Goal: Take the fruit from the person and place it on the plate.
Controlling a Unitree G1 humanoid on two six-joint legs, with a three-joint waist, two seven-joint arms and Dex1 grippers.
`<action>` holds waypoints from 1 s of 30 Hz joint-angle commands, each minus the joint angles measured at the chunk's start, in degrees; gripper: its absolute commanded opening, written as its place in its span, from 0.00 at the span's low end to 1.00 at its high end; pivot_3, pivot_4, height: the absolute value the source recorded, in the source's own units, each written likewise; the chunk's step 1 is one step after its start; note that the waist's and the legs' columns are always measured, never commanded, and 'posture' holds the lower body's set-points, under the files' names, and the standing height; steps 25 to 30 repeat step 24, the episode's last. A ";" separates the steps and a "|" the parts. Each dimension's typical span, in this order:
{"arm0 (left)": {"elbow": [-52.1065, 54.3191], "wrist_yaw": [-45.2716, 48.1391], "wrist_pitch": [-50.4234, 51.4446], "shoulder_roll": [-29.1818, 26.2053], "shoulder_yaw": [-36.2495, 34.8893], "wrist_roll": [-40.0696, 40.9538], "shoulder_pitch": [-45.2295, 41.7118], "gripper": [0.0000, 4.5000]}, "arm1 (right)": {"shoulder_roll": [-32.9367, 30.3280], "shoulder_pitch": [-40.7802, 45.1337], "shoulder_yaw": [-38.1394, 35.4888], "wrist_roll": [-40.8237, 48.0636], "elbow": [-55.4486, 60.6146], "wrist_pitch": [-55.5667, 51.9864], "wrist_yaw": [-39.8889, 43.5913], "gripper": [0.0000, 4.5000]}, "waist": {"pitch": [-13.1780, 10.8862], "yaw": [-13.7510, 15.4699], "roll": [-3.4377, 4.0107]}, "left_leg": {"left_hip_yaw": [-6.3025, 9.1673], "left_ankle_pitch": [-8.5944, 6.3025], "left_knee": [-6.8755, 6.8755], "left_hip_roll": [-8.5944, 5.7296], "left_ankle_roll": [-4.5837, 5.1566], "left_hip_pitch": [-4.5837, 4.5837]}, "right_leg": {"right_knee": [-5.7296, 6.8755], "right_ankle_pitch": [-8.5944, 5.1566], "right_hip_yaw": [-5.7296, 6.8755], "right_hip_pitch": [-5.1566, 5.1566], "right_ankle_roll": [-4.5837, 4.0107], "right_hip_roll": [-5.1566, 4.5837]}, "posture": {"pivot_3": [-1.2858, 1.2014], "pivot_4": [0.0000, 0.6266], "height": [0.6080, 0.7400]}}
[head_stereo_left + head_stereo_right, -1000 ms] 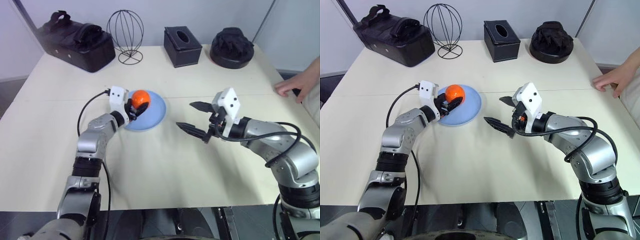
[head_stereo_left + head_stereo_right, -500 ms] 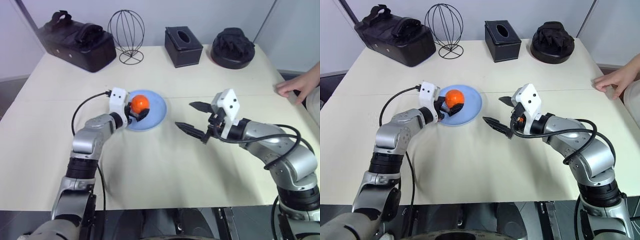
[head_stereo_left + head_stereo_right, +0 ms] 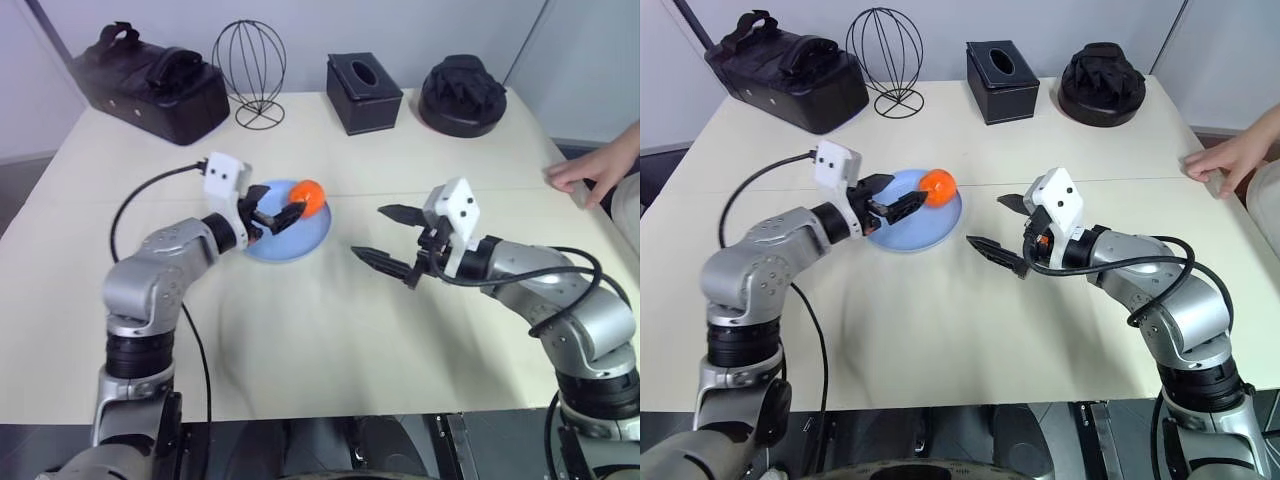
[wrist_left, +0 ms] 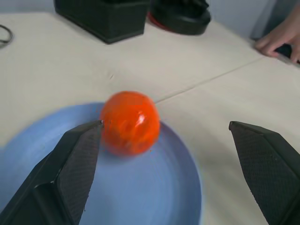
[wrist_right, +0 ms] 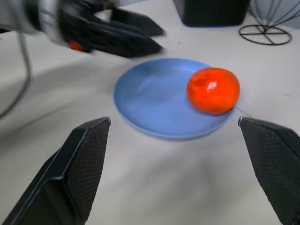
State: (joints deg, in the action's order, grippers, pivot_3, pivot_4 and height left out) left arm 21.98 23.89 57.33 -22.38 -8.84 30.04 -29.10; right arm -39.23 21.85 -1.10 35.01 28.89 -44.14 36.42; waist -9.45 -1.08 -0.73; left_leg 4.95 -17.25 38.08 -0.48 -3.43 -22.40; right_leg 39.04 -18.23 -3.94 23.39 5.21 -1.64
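Note:
The orange fruit (image 3: 308,195) lies on the light-blue plate (image 3: 285,243), close to its far right rim, and nothing grips it. My left gripper (image 3: 281,204) hovers open just left of the fruit, above the plate, fingers apart from it. In the left wrist view the fruit (image 4: 130,123) sits beyond the two spread fingers (image 4: 70,173). My right gripper (image 3: 370,231) is open and empty over the table to the right of the plate. The person's hand (image 3: 590,172) rests on the table's right edge.
Along the back of the table stand a black bag (image 3: 150,80), a wire ball-shaped stand (image 3: 250,70), a black tissue box (image 3: 364,92) and a black rounded object (image 3: 462,95). Bare tabletop lies in front of the plate.
My left gripper opened, let go of the fruit, and drew back and up. The fruit rolled towards the plate's right rim. The right arm kept still.

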 commanded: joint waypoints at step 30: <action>14.27 9.77 8.15 -26.35 -32.48 20.44 22.76 0.99 | -6.71 1.90 -3.17 -2.21 -6.26 5.72 11.68 1.00 | -0.06 0.24 -0.05 | 0.00 -0.01 -0.03 0.02 0.00 0.03 | -0.09 -0.01 0.01 -0.07 -0.02 -0.04 | 0.52 0.24 1.00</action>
